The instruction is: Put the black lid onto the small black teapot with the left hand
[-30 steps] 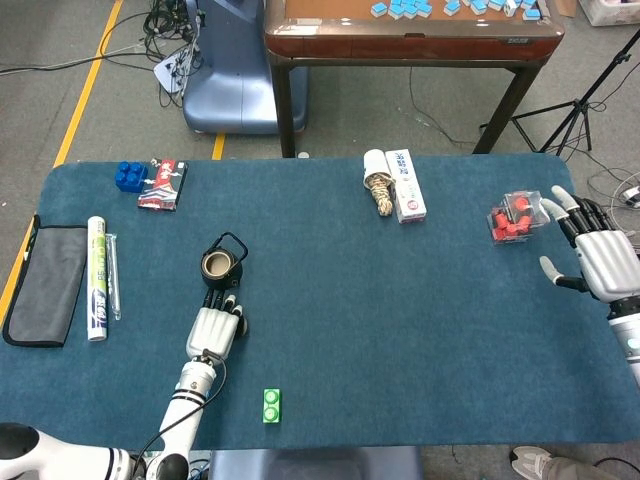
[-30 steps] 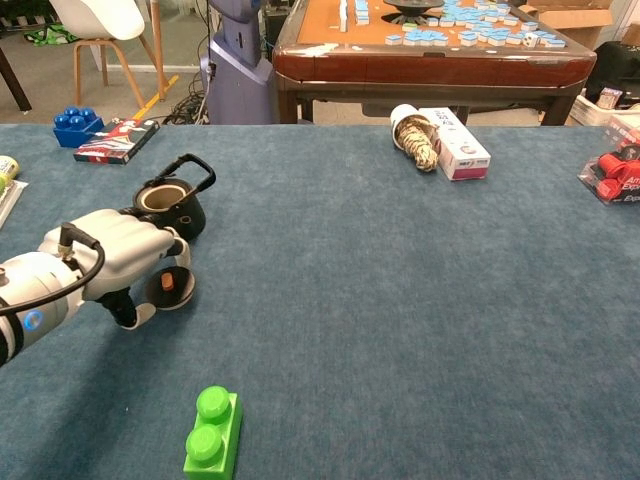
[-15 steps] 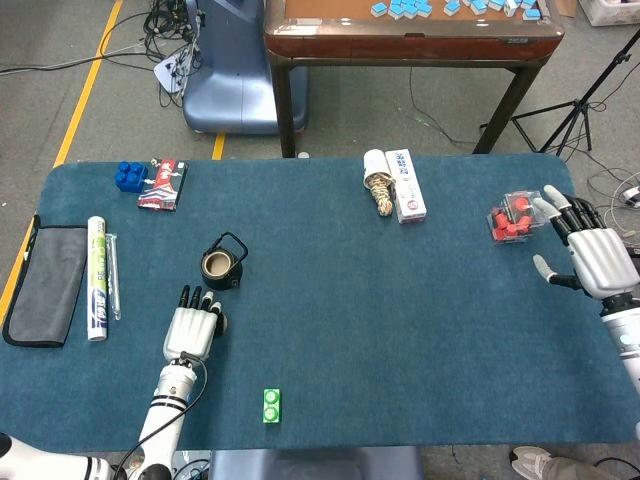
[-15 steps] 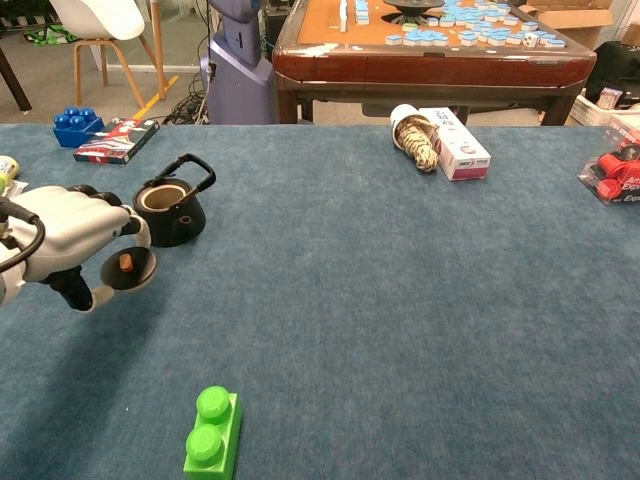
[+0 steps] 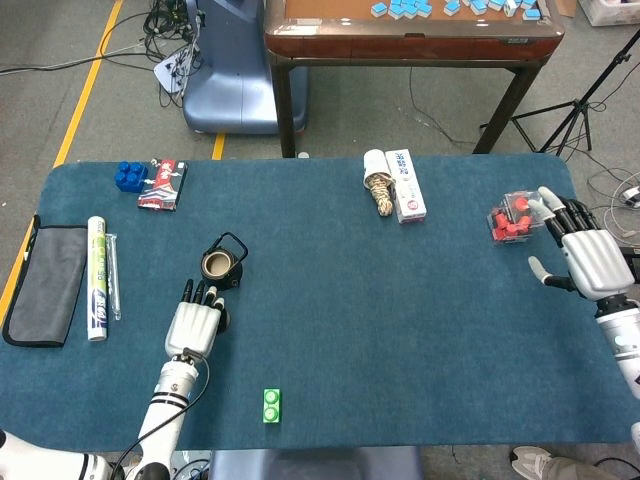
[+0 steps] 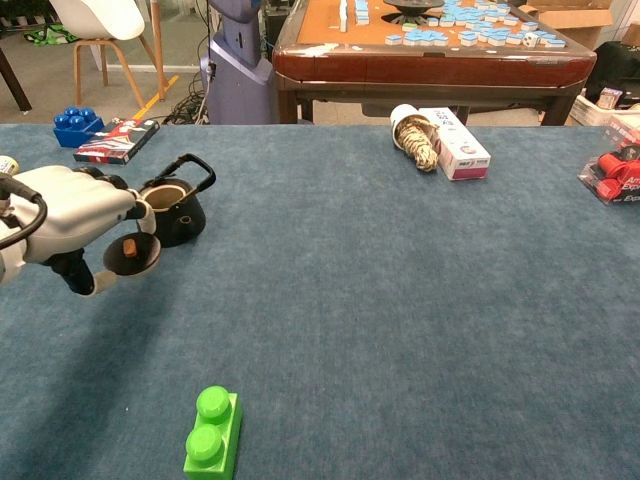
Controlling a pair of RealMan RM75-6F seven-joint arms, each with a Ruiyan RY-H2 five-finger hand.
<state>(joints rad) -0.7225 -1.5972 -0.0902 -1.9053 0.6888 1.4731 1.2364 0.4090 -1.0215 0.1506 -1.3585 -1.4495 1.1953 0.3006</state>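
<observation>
The small black teapot (image 5: 221,265) (image 6: 176,210) stands open-topped on the blue table, its wire handle upright. My left hand (image 5: 194,322) (image 6: 72,222) hovers just in front and to the left of it and holds the black lid (image 6: 131,253), whose brown knob faces the chest camera. In the head view the lid's edge shows to the right of the hand. My right hand (image 5: 588,258) stays at the table's far right with fingers spread and nothing in them.
A green brick (image 5: 271,405) (image 6: 213,433) lies near the front edge. A grey pouch (image 5: 47,283) and a white tube (image 5: 97,277) lie at the left. At the back are a blue brick (image 5: 130,176), a red packet (image 5: 164,184), a rope roll (image 5: 379,190), a white box (image 5: 407,185); red caps (image 5: 512,219) right.
My left hand has lifted the lid off the table, swung left, then risen closer to the teapot. The right hand drifted slightly left.
</observation>
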